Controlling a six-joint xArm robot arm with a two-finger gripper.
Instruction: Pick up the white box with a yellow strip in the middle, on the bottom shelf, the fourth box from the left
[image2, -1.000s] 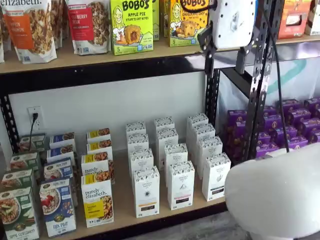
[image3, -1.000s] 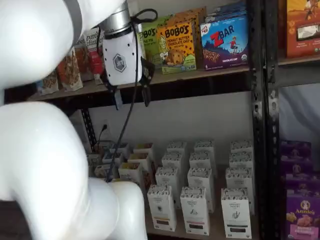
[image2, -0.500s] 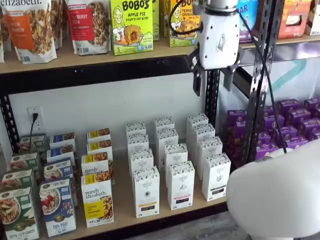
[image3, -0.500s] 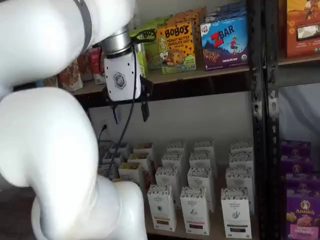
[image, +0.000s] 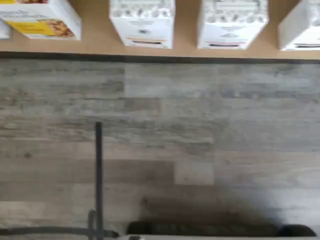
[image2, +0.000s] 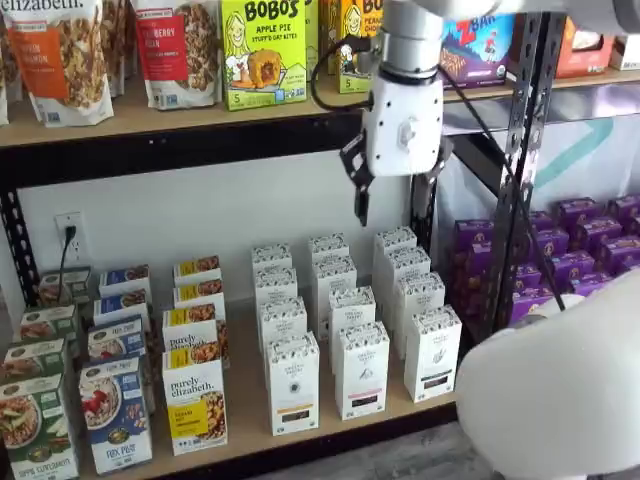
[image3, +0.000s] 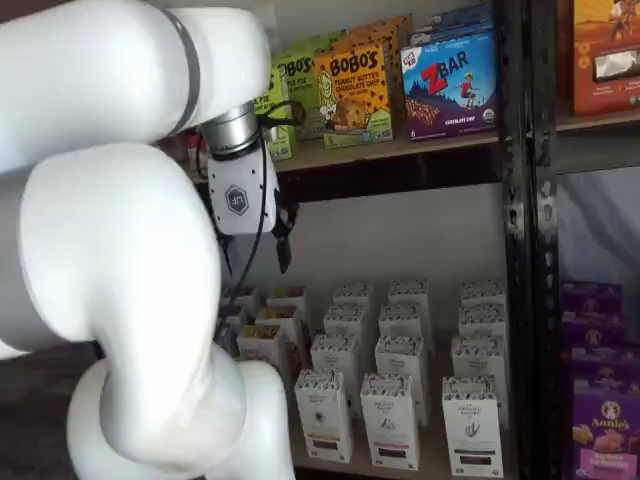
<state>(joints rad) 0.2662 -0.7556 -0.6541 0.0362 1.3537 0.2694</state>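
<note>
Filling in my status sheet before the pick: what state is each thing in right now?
gripper: open, empty, over the floor in front of the bottom shelf.
white box: upright, front of its row, untouched.
bottom shelf: stocked in rows.
purely elizabeth box: upright, beside the white box.
Bobo's box: upright on the upper shelf.

Position change: white-bodied gripper with two black fingers (image2: 397, 192) now lower and further left than a second earlier, below the upper tan wooden shelf board (image2: 150, 115), over the floor in front of the rows of white cartons (image2: 330, 300).
</note>
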